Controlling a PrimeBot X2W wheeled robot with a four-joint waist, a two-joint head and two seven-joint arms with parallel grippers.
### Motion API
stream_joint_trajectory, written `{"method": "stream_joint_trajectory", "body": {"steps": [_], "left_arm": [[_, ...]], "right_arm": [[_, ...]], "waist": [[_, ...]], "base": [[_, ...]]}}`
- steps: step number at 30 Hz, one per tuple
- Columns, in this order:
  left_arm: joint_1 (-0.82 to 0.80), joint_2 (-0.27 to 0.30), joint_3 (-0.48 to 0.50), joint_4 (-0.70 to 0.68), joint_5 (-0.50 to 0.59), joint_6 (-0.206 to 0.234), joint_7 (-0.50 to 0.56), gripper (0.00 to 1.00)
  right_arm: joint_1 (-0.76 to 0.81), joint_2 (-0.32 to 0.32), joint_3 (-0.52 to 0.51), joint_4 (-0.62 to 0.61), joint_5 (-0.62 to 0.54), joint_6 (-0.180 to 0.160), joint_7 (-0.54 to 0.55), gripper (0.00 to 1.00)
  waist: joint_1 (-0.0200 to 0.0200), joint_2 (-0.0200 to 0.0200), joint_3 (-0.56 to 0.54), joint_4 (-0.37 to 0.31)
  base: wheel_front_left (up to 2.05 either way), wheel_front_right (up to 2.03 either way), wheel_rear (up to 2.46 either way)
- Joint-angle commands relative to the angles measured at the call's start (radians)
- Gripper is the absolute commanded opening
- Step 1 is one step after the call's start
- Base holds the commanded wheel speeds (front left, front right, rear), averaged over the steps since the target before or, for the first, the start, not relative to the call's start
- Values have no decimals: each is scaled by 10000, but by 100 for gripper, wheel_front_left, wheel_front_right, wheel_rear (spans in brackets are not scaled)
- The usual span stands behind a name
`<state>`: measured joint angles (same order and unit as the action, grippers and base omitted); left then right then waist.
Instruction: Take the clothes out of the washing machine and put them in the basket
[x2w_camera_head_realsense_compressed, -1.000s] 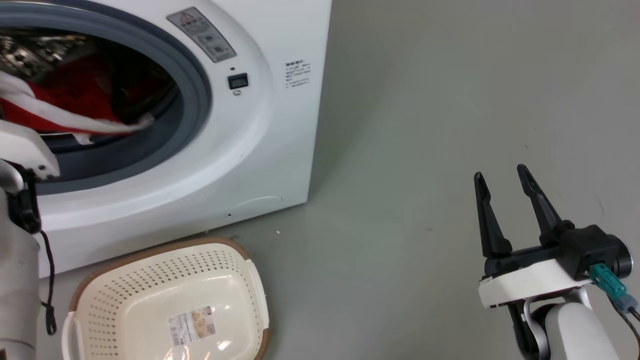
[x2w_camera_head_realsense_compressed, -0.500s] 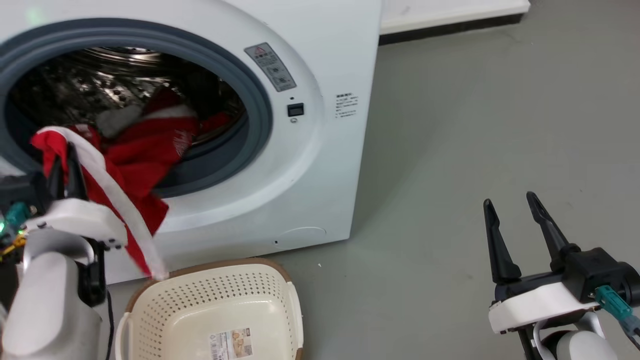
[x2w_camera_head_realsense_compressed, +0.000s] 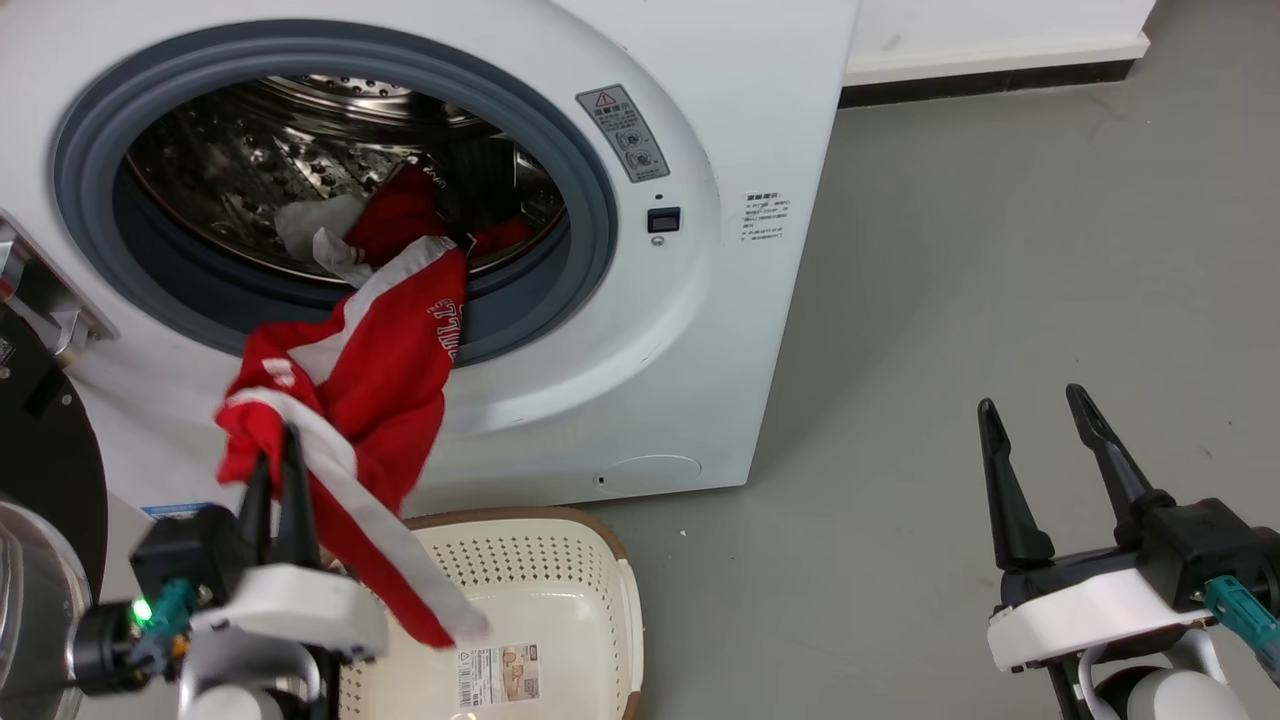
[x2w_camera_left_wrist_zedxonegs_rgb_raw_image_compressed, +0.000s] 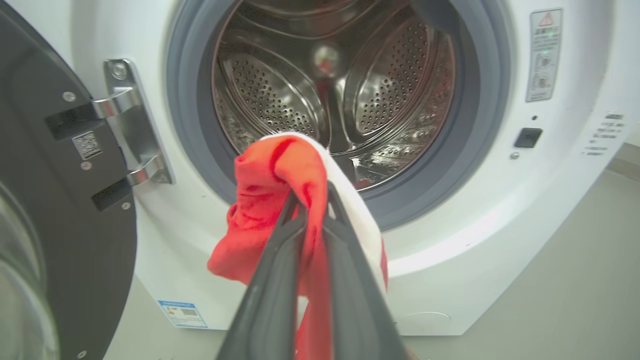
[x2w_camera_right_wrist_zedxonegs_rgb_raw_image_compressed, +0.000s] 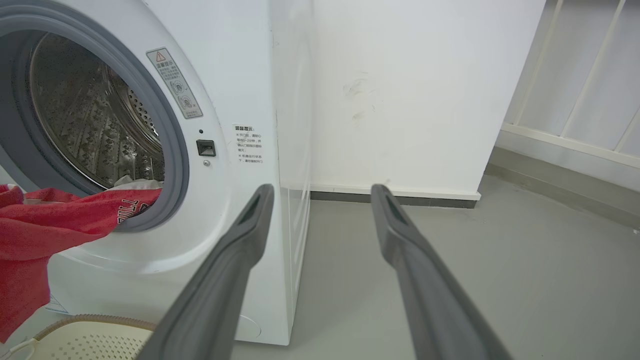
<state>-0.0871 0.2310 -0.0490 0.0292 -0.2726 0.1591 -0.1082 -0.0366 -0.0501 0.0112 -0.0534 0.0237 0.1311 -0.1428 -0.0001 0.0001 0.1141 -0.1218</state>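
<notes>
The white washing machine (x2w_camera_head_realsense_compressed: 760, 120) stands with its porthole open. A red garment with white stripes (x2w_camera_head_realsense_compressed: 385, 370) trails from the drum over the grey rim and hangs down outside. My left gripper (x2w_camera_head_realsense_compressed: 278, 450) is shut on its bunched end, below the porthole and above the left part of the cream basket (x2w_camera_head_realsense_compressed: 590, 560); the cloth's tail dangles into the basket. The left wrist view shows the fingers closed on the red fabric (x2w_camera_left_wrist_zedxonegs_rgb_raw_image_compressed: 270, 190). More red cloth (x2w_camera_head_realsense_compressed: 400, 205) and a pale piece (x2w_camera_head_realsense_compressed: 310, 225) lie in the drum. My right gripper (x2w_camera_head_realsense_compressed: 1035, 400) is open and holds nothing, over the floor at the right.
The black-framed door (x2w_camera_head_realsense_compressed: 40, 460) stands swung open at the far left, close to my left arm, its hinge (x2w_camera_left_wrist_zedxonegs_rgb_raw_image_compressed: 130, 130) beside the porthole. Grey floor (x2w_camera_head_realsense_compressed: 1000, 250) stretches to the right of the washing machine. A white wall with a dark skirting (x2w_camera_right_wrist_zedxonegs_rgb_raw_image_compressed: 400, 100) runs behind.
The head camera has shifted, so the whole picture moved. My left gripper has drawn the red-and-white garment out of the drum and down over the basket. The right gripper stays open.
</notes>
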Motion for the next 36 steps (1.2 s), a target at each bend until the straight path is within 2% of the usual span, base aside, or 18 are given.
{"method": "stream_joint_trajectory", "body": {"steps": [1,5,12,19,36], "left_arm": [[432,-119,-93,-271,19,107,141,0],[1247,-398,-367,-548,-128,184,429,0],[1635,-670,-785,507,-206,76,402,0],[801,-916,-736,2336,-483,-95,-108,0],[-2629,-362,-344,7131,-589,-359,-1188,0]], "right_arm": [[59,-2,-10,-49,-42,-7,26,100],[69,-2,1,-121,-43,-7,65,100],[-199,-2,35,-293,-60,-7,79,100],[-611,-2,115,-379,-42,-7,36,100],[-1810,1,251,28,457,-7,-627,100]], "waist": [[1,-1,19,59],[1,-1,59,114],[1,-1,546,67],[1,-1,1497,-385],[1,-1,4292,-1826]], "base": [[0,0,0],[0,0,0],[0,0,0],[0,0,0],[0,0,0]]}}
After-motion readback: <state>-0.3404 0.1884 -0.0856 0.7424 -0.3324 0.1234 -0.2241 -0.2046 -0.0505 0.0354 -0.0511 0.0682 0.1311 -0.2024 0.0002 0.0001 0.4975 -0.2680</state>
